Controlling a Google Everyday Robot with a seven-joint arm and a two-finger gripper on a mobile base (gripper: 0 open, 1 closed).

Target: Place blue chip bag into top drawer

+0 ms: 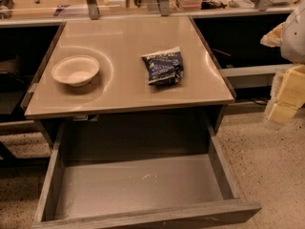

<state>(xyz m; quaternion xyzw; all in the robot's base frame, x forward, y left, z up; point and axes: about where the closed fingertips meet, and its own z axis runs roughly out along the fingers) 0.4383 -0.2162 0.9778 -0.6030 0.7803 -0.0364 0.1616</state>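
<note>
white lettering on blue chip bag [163, 67] illegible, pincer [282, 109] far right

claw [282, 104] at right edge | pale yellow, blocky | arm [294, 32] white, rounded

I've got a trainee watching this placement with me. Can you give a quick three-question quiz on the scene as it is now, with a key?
1. True or false: the blue chip bag already lies in the top drawer.
2. Multiple choice: on the counter, the paper bowl sits
A) toward the picture's left of the bag, apart from it
B) on top of the bag
C) inside the drawer
3. Short answer: where is the gripper?

Key
1. False: the bag lies on the counter, and the drawer is pulled open below it.
2. A
3. At the picture's right edge, beyond the counter's right side and touching nothing on it.
</note>
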